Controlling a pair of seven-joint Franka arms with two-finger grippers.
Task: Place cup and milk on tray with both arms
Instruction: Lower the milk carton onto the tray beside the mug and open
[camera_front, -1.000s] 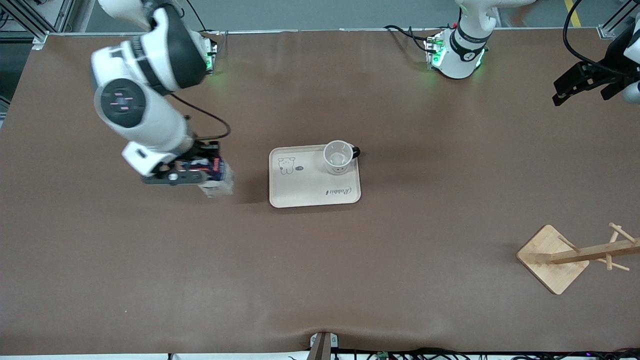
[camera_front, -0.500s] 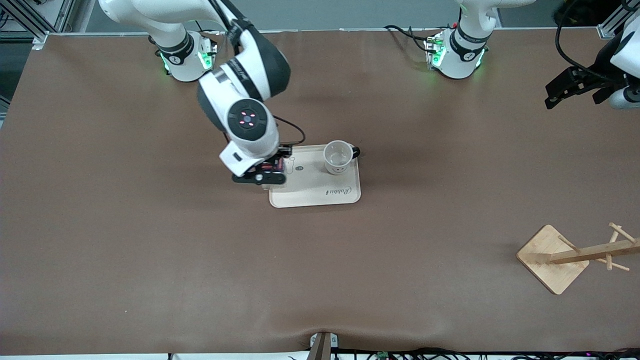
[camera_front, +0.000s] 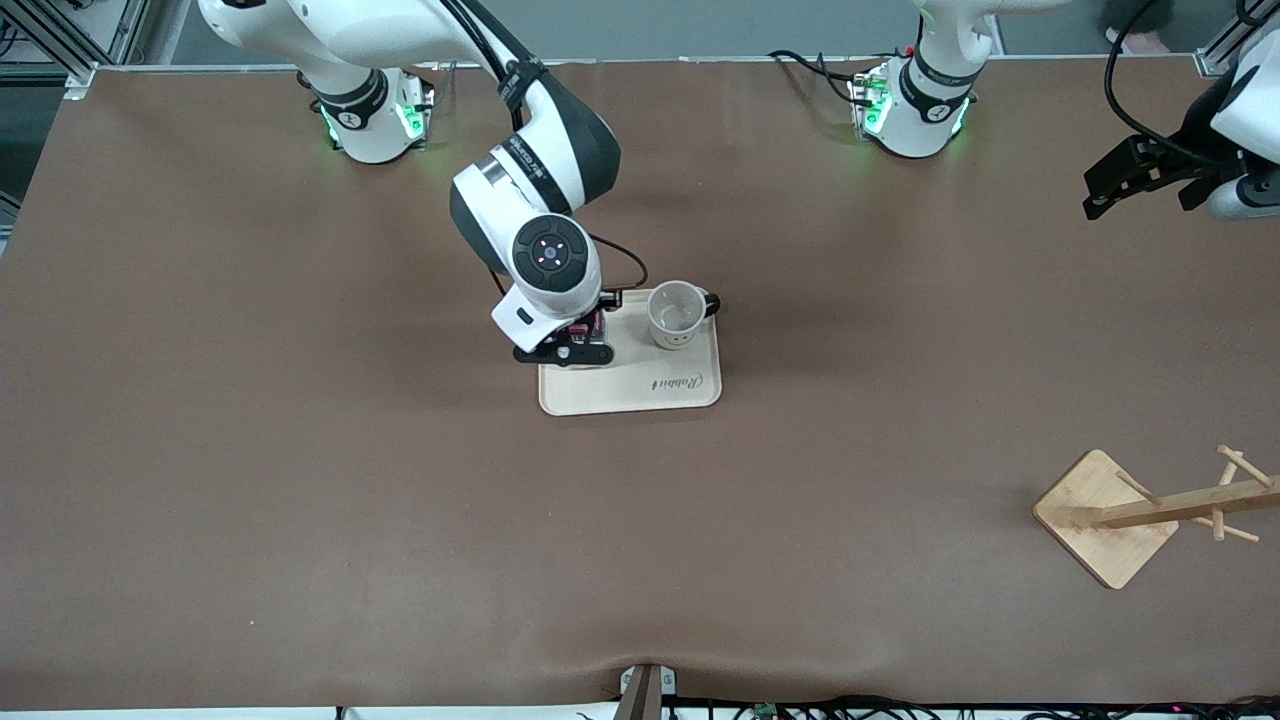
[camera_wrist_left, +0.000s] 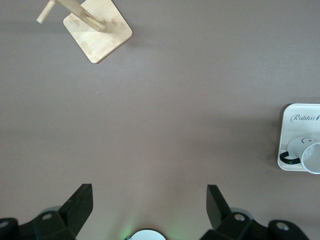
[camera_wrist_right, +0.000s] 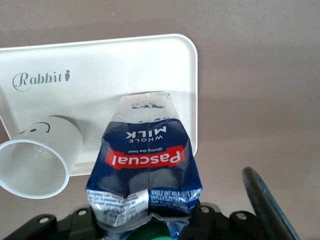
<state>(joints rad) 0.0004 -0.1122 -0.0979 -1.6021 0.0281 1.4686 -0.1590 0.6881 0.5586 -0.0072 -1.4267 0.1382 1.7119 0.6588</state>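
The cream tray (camera_front: 630, 392) lies mid-table. The white smiley cup (camera_front: 677, 315) stands on it at the corner toward the left arm's base. My right gripper (camera_front: 566, 347) is shut on the dark-blue milk carton (camera_front: 589, 326) and holds it upright over the tray's end toward the right arm. In the right wrist view the milk carton (camera_wrist_right: 145, 160), with its red label, has its base over the tray (camera_wrist_right: 100, 75) beside the cup (camera_wrist_right: 40, 160); I cannot tell whether it touches. My left gripper (camera_front: 1140, 178) is open and empty, raised at the left arm's end of the table.
A wooden rack with pegs on a square base (camera_front: 1105, 517) stands near the front camera at the left arm's end. It also shows in the left wrist view (camera_wrist_left: 97, 35), along with the tray's edge (camera_wrist_left: 290, 125).
My right arm has carried the milk carton from the table toward the right arm's end to over the tray. My left gripper has shifted slightly.
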